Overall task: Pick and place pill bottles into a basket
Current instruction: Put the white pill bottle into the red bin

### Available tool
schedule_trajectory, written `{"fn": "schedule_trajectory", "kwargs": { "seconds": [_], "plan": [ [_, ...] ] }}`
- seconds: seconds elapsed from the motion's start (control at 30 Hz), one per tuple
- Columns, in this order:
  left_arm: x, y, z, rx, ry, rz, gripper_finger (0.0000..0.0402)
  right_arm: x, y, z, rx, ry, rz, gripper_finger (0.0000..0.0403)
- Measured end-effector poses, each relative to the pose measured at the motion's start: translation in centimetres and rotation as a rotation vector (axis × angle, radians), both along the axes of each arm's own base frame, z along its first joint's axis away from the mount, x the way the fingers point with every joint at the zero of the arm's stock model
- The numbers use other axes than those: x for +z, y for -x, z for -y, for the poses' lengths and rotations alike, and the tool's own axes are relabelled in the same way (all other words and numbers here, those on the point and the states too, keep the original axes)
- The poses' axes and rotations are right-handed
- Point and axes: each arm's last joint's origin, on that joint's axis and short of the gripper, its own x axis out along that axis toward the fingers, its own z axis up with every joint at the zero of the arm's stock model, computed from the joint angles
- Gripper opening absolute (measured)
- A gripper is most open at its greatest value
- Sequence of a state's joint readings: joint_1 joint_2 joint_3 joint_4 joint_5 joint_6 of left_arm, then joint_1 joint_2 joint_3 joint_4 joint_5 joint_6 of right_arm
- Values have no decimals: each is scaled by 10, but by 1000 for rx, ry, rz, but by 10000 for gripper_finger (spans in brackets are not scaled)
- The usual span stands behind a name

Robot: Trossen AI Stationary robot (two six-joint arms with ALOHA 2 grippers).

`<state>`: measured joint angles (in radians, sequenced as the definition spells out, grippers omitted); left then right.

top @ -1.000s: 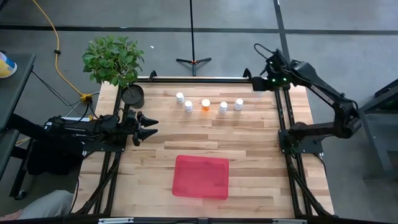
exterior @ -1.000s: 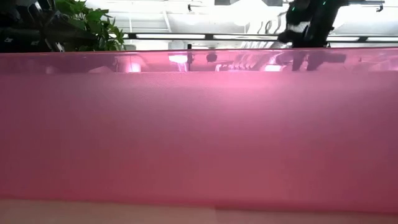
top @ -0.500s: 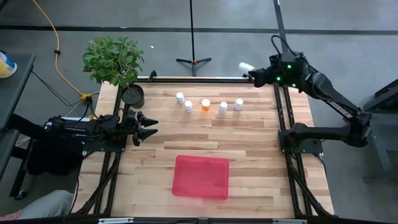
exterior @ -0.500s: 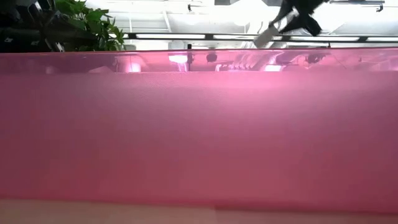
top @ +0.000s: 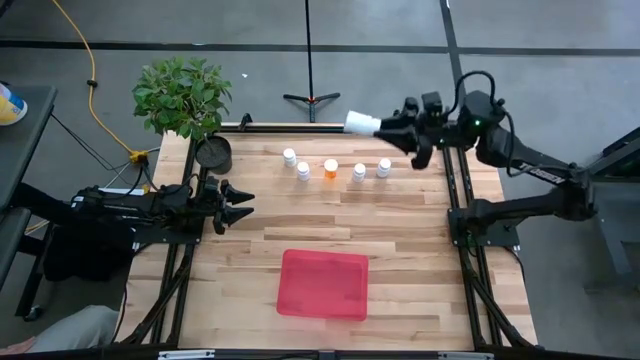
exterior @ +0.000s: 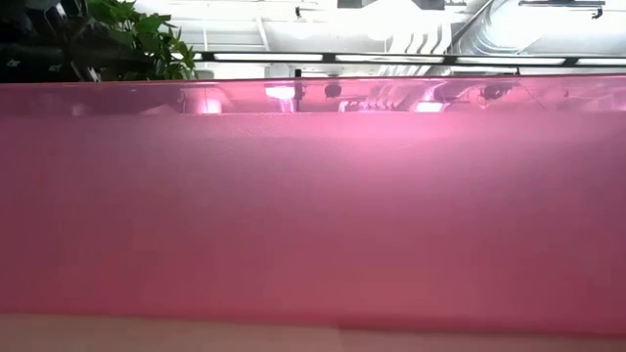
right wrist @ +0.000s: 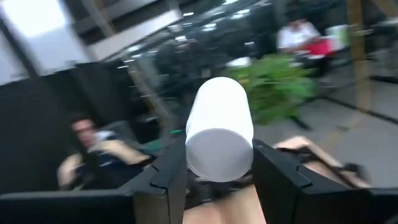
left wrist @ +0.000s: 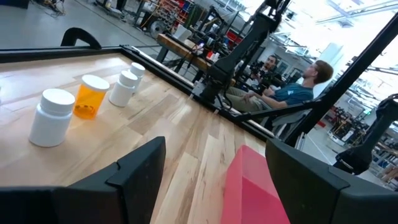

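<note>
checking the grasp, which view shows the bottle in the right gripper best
The right wrist view: the white bottle fills the frame between the right gripper's fingers. The high view shows it small, sticking out sideways. The low and left wrist views don't show it.

Right gripper at 1 o'clock, raised over the table's far edge, clamped on a white bottle. Left gripper at 9 o'clock, low, fingers apart, holding nothing.

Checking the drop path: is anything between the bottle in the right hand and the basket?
Yes: the row of five bottles stands between the right hand's white bottle and the red basket; held high, it should pass over.
</note>
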<state>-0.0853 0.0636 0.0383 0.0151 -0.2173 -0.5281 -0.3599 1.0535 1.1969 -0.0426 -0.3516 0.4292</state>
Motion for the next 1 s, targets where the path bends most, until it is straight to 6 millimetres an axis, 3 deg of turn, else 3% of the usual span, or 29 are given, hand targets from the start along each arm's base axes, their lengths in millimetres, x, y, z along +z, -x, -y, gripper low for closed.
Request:
{"fn": "schedule_trajectory", "kwargs": {
  "seconds": [0.3,0.6,0.73,1.0],
  "plan": [
    [-2,0,0,6,-1,-19,310,-20,-40,-38,197,-79,-88,139],
    [-2,0,0,13,-1,-19,310,-52,-86,-61,247,-165,-245,138],
    [-2,0,0,13,-1,-19,310,-50,-110,-72,280,-163,-342,138],
    [-2,0,0,13,-1,-19,310,-28,-150,-90,290,-60,-679,138]
  ]
}}
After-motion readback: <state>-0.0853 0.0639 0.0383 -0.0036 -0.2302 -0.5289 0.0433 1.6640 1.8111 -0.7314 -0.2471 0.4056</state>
